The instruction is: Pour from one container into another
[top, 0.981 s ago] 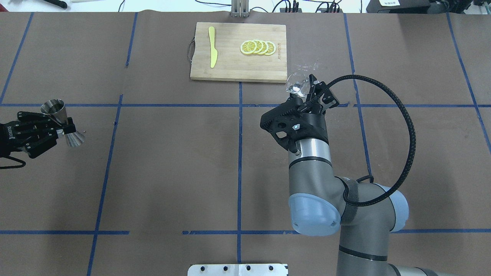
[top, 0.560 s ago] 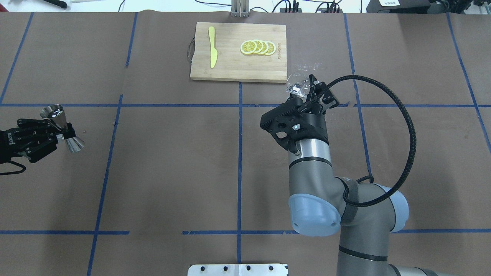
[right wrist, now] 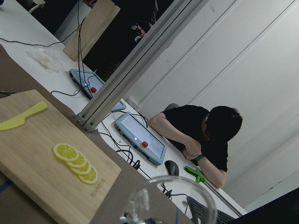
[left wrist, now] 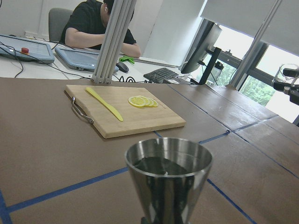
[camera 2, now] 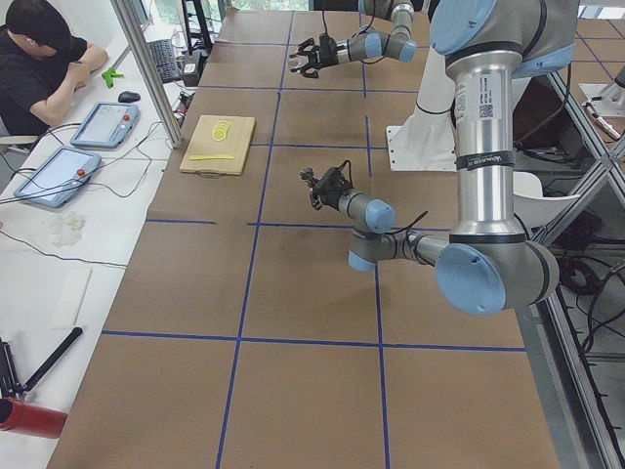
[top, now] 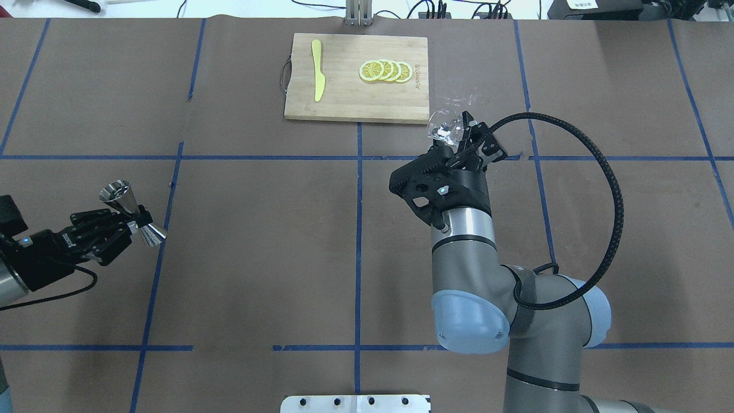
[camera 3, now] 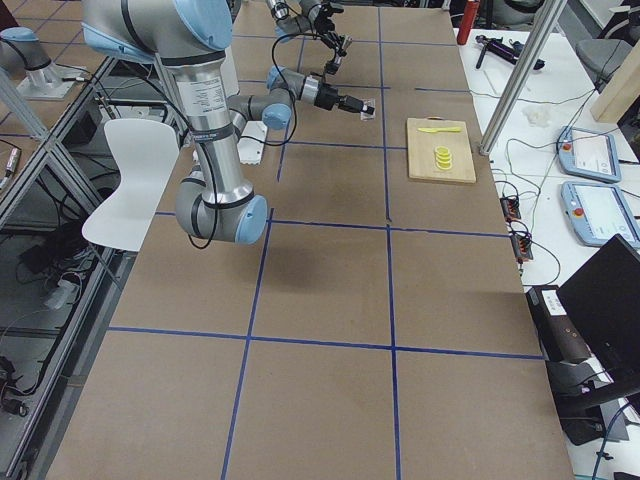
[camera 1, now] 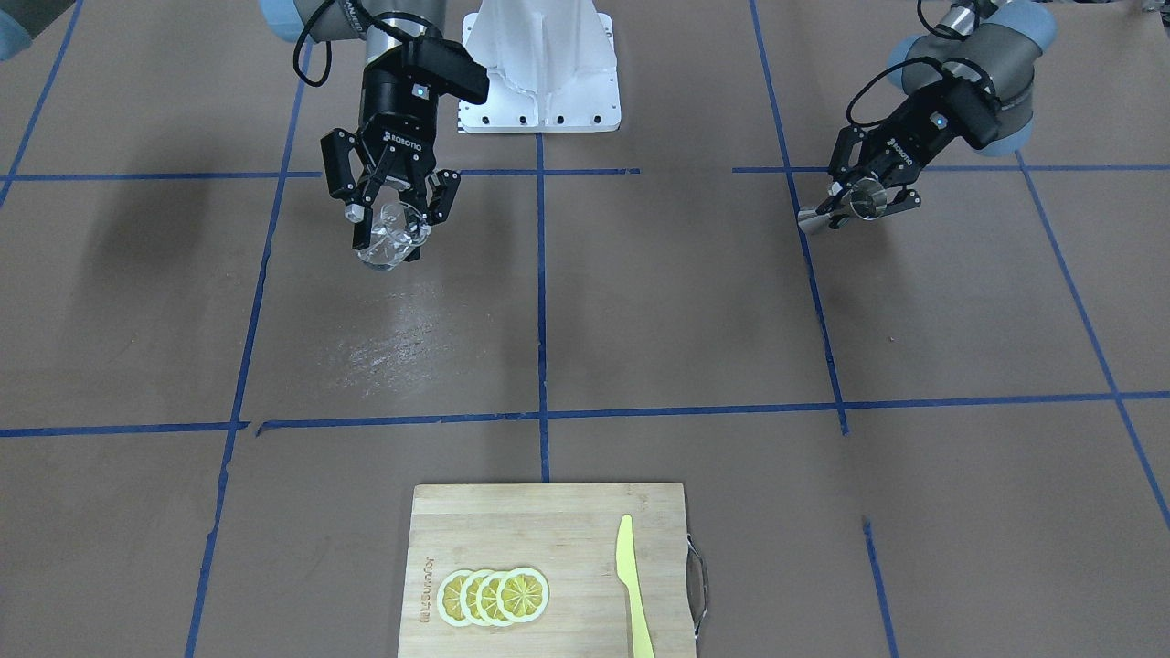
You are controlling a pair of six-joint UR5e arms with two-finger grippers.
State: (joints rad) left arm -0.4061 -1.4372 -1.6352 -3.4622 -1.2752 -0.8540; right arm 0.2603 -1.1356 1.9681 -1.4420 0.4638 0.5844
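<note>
Left gripper point(top: 135, 220) is clamped on the narrow waist of the jigger point(top: 125, 199), one finger on each side, and holds it off the table point(top: 258, 258) far out on the robot's left. Seen from overhead, the jigger's long axis is tilted: one cone's open mouth points up and away from the robot, and the other cone slants down toward the near side. In the left wrist view the upper mouth faces up and the inside looks dark. Whether anything is in it is hard to say.

Right gripper point(camera 1: 395, 219) has its fingers partly closed around the cup point(camera 1: 384, 245), gripping it by the sides. The cup hangs just past the fingertips, above the table, near the closest corner of the board point(top: 355, 97). Its rim shows at the bottom of the right wrist view, mouth roughly upward. The clear glass makes the exact lean uncertain.

Cup and jigger are well apart, on opposite halves of the table. A knife point(top: 317, 69) and lemon slices point(top: 385, 70) lie on the board.
</note>
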